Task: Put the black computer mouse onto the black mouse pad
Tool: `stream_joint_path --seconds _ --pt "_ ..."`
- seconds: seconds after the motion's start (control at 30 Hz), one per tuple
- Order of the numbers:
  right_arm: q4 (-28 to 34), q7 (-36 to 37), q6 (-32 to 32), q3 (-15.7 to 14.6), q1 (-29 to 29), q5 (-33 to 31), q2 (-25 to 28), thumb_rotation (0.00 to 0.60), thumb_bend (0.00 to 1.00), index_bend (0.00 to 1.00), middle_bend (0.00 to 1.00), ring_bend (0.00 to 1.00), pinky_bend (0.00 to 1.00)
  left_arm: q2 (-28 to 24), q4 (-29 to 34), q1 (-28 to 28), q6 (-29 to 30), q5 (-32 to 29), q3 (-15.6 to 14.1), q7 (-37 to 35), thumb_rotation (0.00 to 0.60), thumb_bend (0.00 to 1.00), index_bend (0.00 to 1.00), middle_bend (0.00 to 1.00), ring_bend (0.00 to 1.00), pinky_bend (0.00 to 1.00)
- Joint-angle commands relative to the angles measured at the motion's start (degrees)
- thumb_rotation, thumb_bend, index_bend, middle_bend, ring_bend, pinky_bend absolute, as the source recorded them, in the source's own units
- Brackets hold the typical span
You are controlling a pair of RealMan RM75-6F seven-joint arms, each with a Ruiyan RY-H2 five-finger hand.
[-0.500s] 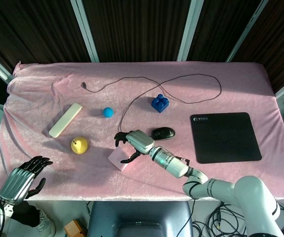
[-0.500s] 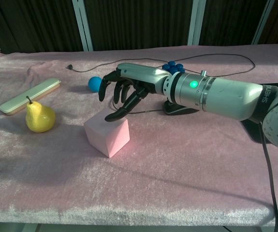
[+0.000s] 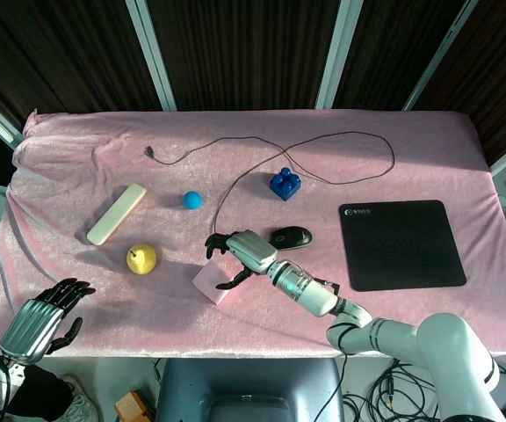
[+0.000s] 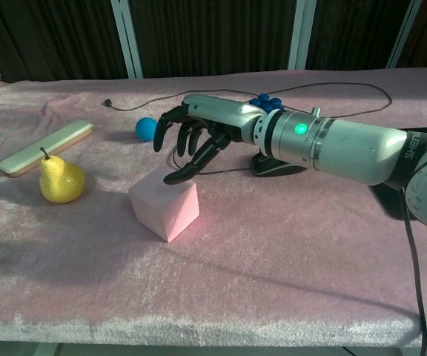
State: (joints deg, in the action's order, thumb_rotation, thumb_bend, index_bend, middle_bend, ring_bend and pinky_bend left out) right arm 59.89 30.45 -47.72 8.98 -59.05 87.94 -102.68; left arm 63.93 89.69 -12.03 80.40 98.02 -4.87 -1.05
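Observation:
The black computer mouse (image 3: pixel 290 237) lies on the pink cloth, its cable looping toward the back; in the chest view the mouse (image 4: pixel 276 166) is mostly visible below my right forearm. The black mouse pad (image 3: pixel 401 243) lies flat to its right. My right hand (image 3: pixel 237 254) hovers left of the mouse, above a pink cube (image 3: pixel 213 283), fingers spread and curved, holding nothing; the right hand (image 4: pixel 199 133) shows the same in the chest view. My left hand (image 3: pixel 44 318) hangs at the table's front left edge, fingers loosely apart and empty.
A yellow pear (image 3: pixel 141 258), a cream bar (image 3: pixel 117 214), a small blue ball (image 3: pixel 192 200) and a blue toy brick (image 3: pixel 285 184) lie across the cloth. The mouse cable (image 3: pixel 341 136) arcs across the back of the table.
My right hand has stayed still. The left hand has stayed still at the table edge. The mouse has not moved.

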Motion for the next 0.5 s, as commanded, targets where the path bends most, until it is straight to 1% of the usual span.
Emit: stream_joint_path --seconds 0.03,0.27,0.5 --pt "-0.12 0.12 -0.07 -0.08 -0.05 -0.08 -0.05 0.6 0.21 0.52 0.37 0.46 0.51 -0.02 0.0 0.1 0.15 0.01 -0.02 0.07 0.6 0.49 0.26 0.22 0.17 0.39" --pt "-0.18 -0.11 -0.67 -0.59 0.05 0.01 0.19 0.6 0.21 0.52 0.37 0.47 0.51 -0.1 0.09 0.29 0.52 0.22 -0.09 0.14 0.6 0.49 0.26 0.22 0.17 0.39" --pt "-1.23 -3.63 -2.48 -0.78 1.21 -0.45 1.23 0.6 0.21 0.52 0.37 0.46 0.51 0.0 0.2 0.21 0.07 0.09 -0.14 0.69 0.6 0.49 0.26 0.23 0.17 0.39"
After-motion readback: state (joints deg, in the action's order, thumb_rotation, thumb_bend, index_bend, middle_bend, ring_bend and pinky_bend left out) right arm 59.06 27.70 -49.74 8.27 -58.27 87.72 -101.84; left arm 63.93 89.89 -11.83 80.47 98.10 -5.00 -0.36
